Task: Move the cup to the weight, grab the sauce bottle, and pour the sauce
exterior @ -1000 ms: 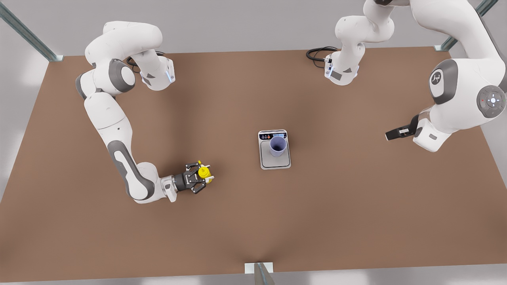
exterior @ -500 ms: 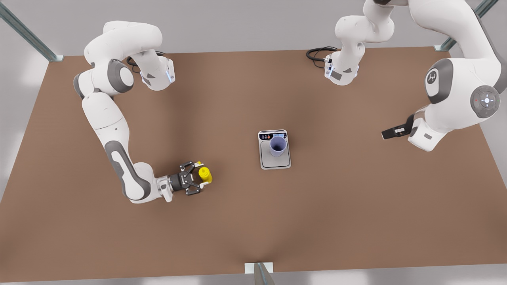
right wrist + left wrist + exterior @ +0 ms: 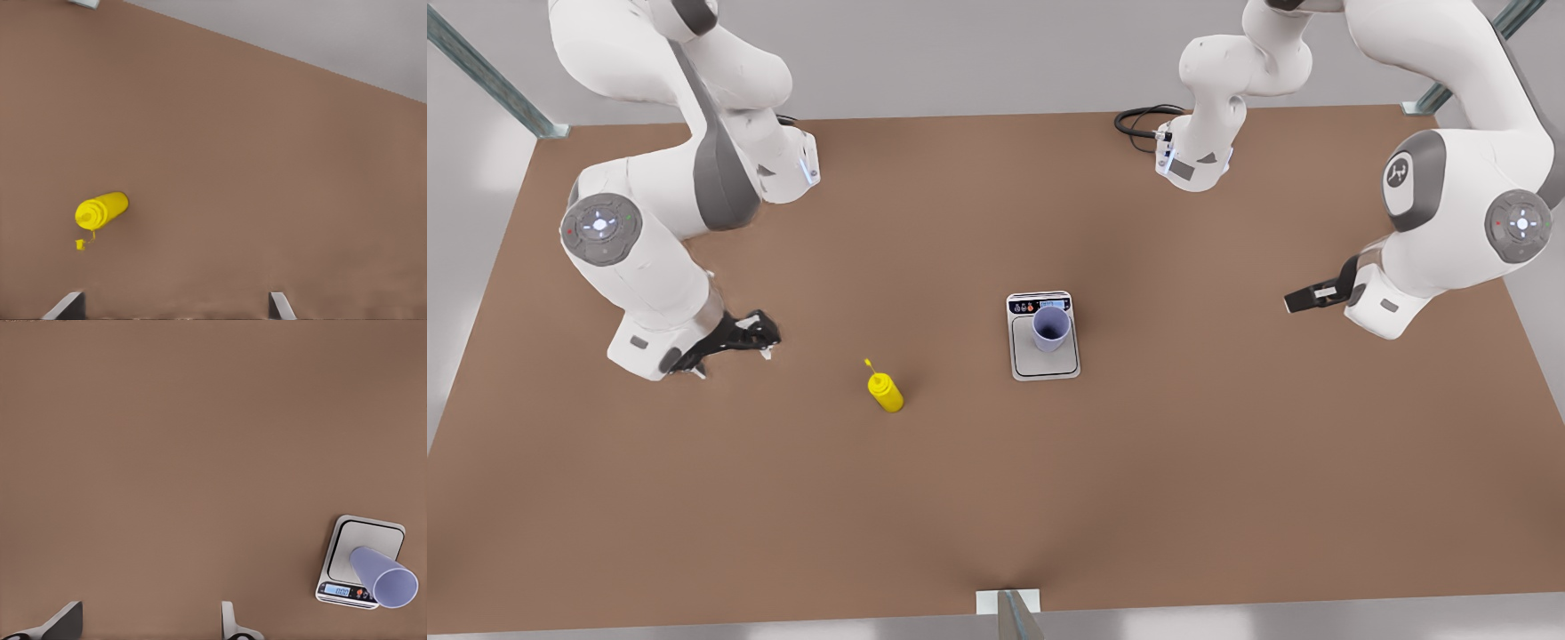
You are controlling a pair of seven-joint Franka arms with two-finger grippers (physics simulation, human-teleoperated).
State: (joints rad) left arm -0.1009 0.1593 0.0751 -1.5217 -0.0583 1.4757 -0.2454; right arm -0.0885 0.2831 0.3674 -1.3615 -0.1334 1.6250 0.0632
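While the sauce bottle (image 3: 887, 392) stands by itself on the brown table (image 3: 996, 498), nearest to where I watch, nothing grips it. Its thin nozzle points up. It lies out ahead of the right gripper (image 3: 758, 341), well apart from the fingertips and off to one side of the gap between them. In the right wrist view, the right gripper's fingers (image 3: 67, 307) are spread wide and empty.

A little farther back sits the weight (image 3: 1043, 342), flat on the table, its dark button strip on the far edge. The cup (image 3: 1051, 327) stands upright on the steel plate, mouth up, at about the middle.

The left gripper (image 3: 1296, 302) hangs over the table at the front view's right, well apart from the weight. In the left wrist view its fingers (image 3: 63, 623) are released wide, holding nothing, and the weight and cup lie ahead of them and off to one side.

Farthest off, a black cable (image 3: 1138, 120) loops beside one arm's base.
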